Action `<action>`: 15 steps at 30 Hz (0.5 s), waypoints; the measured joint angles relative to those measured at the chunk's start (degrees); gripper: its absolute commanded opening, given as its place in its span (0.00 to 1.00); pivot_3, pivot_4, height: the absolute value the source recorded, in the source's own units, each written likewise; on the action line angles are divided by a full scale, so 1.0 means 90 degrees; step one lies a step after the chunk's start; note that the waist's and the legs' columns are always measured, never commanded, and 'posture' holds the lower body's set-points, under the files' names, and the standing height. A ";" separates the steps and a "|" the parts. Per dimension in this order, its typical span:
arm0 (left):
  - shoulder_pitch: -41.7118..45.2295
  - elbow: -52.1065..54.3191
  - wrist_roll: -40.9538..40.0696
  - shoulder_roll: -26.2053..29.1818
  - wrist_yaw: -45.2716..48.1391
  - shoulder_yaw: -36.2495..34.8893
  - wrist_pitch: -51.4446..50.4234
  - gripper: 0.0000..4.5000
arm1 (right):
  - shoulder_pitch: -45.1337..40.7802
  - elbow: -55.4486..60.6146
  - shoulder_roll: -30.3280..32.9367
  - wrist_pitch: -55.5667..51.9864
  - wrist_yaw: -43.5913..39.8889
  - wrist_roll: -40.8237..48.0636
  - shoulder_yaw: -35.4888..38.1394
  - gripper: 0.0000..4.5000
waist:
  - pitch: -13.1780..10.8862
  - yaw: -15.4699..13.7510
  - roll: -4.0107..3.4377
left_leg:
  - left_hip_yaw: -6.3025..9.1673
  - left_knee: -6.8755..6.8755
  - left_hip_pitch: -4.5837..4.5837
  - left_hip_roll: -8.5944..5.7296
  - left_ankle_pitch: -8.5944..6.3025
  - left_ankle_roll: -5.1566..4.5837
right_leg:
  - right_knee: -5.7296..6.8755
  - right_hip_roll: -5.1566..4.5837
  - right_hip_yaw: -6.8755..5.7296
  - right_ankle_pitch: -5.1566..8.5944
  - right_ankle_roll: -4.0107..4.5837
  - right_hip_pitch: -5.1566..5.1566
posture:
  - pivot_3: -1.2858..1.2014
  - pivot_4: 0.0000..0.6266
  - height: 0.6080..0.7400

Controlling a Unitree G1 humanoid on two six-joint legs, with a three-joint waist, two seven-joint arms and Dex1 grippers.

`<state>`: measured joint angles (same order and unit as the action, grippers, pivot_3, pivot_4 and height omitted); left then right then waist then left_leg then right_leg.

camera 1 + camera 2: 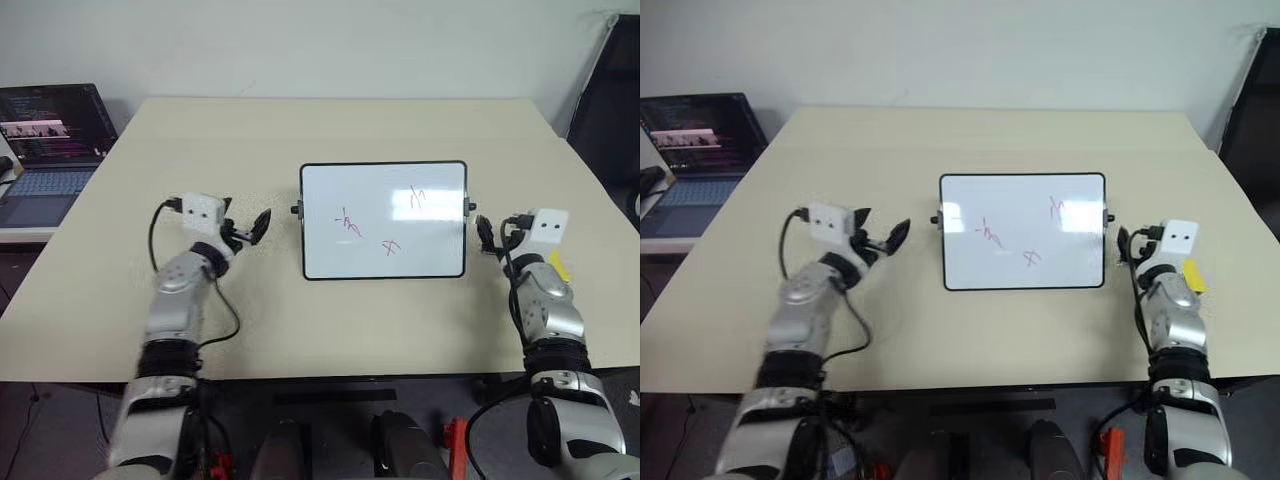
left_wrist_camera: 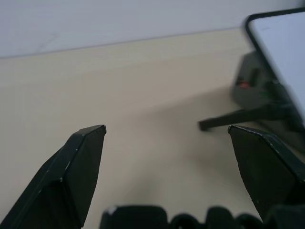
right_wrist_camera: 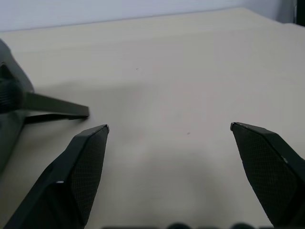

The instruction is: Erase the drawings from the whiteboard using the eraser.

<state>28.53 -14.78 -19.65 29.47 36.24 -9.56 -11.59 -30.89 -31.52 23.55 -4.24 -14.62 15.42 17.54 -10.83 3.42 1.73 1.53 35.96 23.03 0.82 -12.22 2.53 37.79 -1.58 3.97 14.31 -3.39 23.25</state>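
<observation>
Whiteboard [image 1: 384, 220] propped mid-tabletop [image 1: 300, 130], drawings [image 1: 348, 224] intact | eraser [image 1: 559, 265] beside right wrist | left gripper [image 2: 167, 130] flanking | both jaws wide, empty, ready.

I cannot read any words or numbers here. The whiteboard [image 1: 383, 220] has only three small red drawings [image 1: 348, 224] on it, and they are scribbles, not letters. The laptop [image 1: 48, 150] screen shows lines of writing, but they are too tiny for me to read.
</observation>
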 measured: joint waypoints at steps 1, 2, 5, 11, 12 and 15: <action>-0.0027 0.0336 -0.0245 0.0205 0.0320 0.0005 -0.0327 1.00 | 0.0013 0.0000 0.0041 -0.0031 -0.0050 0.0008 0.0029 1.00 | 0.0000 -0.0007 0.0000 | 0.0000 0.0001 0.0000 0.0000 0.0000 0.0000 | -0.0001 0.0000 0.0000 0.0000 0.0000 -0.0002 | 0.52 0.24 1.00; -0.0087 0.0697 -0.0497 0.0431 0.0678 0.0030 -0.0685 1.00 | 0.0014 0.0001 0.0053 -0.0073 -0.0088 0.0035 0.0042 1.00 | 0.0000 -0.0010 0.0000 | 0.0000 0.0001 -0.0001 -0.0001 0.0000 0.0000 | -0.0001 -0.0001 0.0000 0.0000 0.0000 -0.0004 | 0.52 0.24 1.00; -0.0075 0.1770 -0.1211 0.0900 0.1620 0.0357 -0.1766 1.00 | 0.0064 0.0038 0.0153 -0.0311 -0.0251 0.0054 0.0044 1.00 | 0.0000 -0.0036 0.0000 | 0.0001 0.0003 -0.0001 -0.0002 0.0000 0.0000 | -0.0001 -0.0003 -0.0001 0.0001 -0.0001 -0.0005 | 0.52 0.24 1.00; 0.0599 0.2550 -0.1683 0.0357 0.2027 0.1277 -0.2615 1.00 | 0.0197 0.0504 0.0631 -0.0742 -0.0511 0.0123 0.0121 1.00 | 0.0000 -0.0050 0.0000 | 0.0001 0.0004 -0.0002 -0.0002 0.0000 -0.0001 | -0.0002 0.0000 0.0001 0.0005 -0.0008 -0.0006 | 0.52 0.24 1.00; 0.0681 0.2538 -0.1680 0.0181 0.2024 0.1389 -0.2666 1.00 | 0.0288 0.0672 0.0743 -0.0877 -0.0547 0.0180 0.0186 1.00 | 0.0000 -0.0051 0.0000 | 0.0001 0.0003 -0.0001 -0.0002 0.0000 -0.0001 | -0.0002 0.0000 0.0001 0.0005 -0.0007 -0.0006 | 0.52 0.24 1.00; 0.0896 0.2382 -0.1617 -0.0306 0.2062 0.1835 -0.2681 1.00 | 0.0513 0.1048 0.1152 -0.1365 -0.0686 0.0337 0.0395 1.00 | 0.0000 -0.0051 0.0000 | -0.0004 0.0005 -0.0001 -0.0004 0.0000 -0.0001 | -0.0005 -0.0001 0.0007 0.0005 -0.0007 -0.0006 | 0.52 0.24 1.00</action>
<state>36.60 6.65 -34.20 26.72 54.80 6.96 -35.72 -26.27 -22.09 33.91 -16.52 -20.80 18.46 21.10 -10.83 2.96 1.73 1.50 36.01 23.03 0.78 -12.22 2.52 37.75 -1.59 4.03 14.36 -3.45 23.20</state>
